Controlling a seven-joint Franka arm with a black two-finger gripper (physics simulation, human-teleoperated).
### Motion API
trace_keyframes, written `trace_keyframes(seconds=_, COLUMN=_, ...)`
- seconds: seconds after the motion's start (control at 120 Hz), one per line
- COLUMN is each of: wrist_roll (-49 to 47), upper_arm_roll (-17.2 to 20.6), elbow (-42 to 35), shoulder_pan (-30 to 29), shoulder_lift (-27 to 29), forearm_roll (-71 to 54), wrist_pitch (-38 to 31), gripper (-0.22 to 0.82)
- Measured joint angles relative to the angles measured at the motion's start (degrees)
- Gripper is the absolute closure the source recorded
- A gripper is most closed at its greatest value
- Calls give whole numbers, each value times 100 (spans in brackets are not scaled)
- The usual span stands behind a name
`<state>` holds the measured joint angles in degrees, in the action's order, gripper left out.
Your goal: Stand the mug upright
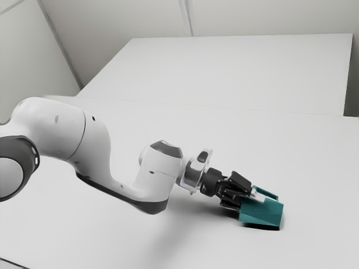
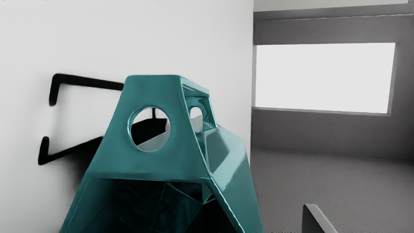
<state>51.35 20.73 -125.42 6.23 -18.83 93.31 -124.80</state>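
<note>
The teal angular mug lies on its side at the exterior view's lower right, handle on its upper side. My gripper reaches low over the table, its front end against the mug's near end and partly hidden by it. In the wrist view the mug has its dark mouth toward my hand, and a round hole shows through its teal front. One fingertip stands outside the mug's wall with a gap between; the other is hidden. The fingers are apart. The mug's underside touches the table.
The white table extends around the mug, with a black shadow beside it. A white raised panel stands behind. In the wrist view, a grey wall with a bright rectangular opening lies beyond the table's edge.
</note>
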Motion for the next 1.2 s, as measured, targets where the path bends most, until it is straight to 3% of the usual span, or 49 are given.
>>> trace_keyframes(seconds=0.358, wrist_roll=508, upper_arm_roll=1, elbow=5, shoulder_pan=0, shoulder_lift=-1, forearm_roll=11, wrist_pitch=24, gripper=72)
trace_keyframes(seconds=0.667, wrist_roll=769, upper_arm_roll=31, elbow=90, shoulder_pan=-2, shoulder_lift=83, forearm_roll=-43, wrist_pitch=5, gripper=77)
trace_keyframes(seconds=0.825, wrist_roll=728, upper_arm_roll=49, elbow=274, shoulder_pan=-74, shoulder_lift=467, forearm_roll=-512, wrist_pitch=-33, gripper=78)
trace_keyframes(seconds=0.933, wrist_roll=476, upper_arm_roll=9, elbow=361, shoulder_pan=-188, shoulder_lift=904, forearm_roll=-1620, wrist_pitch=-92, gripper=78)
trace_keyframes(seconds=1.2, wrist_roll=-1119, upper_arm_roll=-12, elbow=548, shoulder_pan=-673, shoulder_lift=1518, forearm_roll=-6278, wrist_pitch=-334, gripper=79)
